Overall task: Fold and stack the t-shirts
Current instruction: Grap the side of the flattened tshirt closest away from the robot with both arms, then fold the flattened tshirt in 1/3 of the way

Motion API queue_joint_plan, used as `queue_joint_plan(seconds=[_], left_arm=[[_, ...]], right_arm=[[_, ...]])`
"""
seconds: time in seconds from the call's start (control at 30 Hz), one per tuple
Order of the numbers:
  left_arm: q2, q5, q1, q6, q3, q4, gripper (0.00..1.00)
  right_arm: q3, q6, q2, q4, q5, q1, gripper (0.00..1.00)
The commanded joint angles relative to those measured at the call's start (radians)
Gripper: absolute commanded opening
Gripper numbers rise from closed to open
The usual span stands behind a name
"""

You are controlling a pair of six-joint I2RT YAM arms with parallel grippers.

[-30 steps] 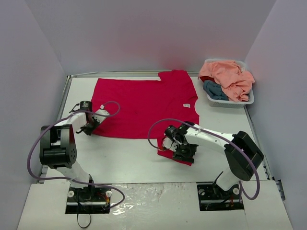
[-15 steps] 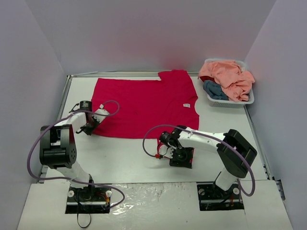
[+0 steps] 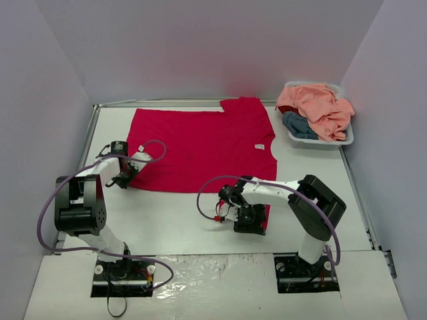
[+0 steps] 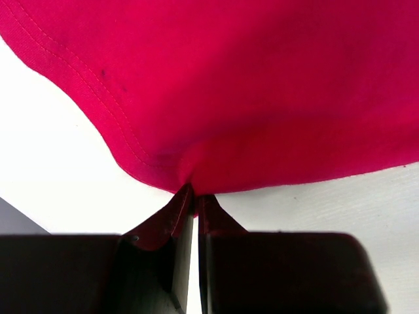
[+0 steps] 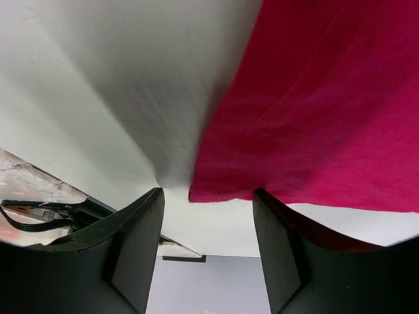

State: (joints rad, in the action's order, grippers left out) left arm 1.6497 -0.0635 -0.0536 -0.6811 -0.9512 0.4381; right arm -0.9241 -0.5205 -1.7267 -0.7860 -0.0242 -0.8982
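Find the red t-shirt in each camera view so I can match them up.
Top external: red t-shirt spread flat mid-table.
Left wrist: fills the top; hem pinched in the shut left gripper.
Right wrist: upper right; a corner sits between the fingers of the open right gripper.
Shared landmark: white table along its hem.

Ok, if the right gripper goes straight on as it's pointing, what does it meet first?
Most likely the loose corner of the red shirt, lying just ahead of the open right gripper, with the table under it.

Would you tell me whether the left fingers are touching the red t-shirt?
Touching: the left wrist view shows the fingers pinched shut on the red t-shirt.
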Motion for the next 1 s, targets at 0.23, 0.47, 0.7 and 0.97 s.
queue_joint_plan(seconds=[0.23, 0.47, 0.7, 0.97], left_arm=[[-0.028, -0.029, -0.008, -0.006, 0.038, 0.024, 0.03], [-0.068, -0.015, -0.011, -0.026, 0.081, 0.013, 0.03], [-0.093, -0.012, -0.015, -0.035, 0.112, 0.014, 0.02], [-0.174, -0.024, -0.015, -0.034, 0.146, 0.022, 0.03]], right_arm=[[-0.038, 0.039, -0.042, -0.01, 0.067, -0.005, 0.46], [-0.038, 0.079, -0.054, 0.01, 0.113, -0.008, 0.28], [-0.035, 0.091, -0.036, 0.011, 0.135, -0.008, 0.17], [-0.044, 0.109, 0.064, -0.061, 0.145, -0.004, 0.0]])
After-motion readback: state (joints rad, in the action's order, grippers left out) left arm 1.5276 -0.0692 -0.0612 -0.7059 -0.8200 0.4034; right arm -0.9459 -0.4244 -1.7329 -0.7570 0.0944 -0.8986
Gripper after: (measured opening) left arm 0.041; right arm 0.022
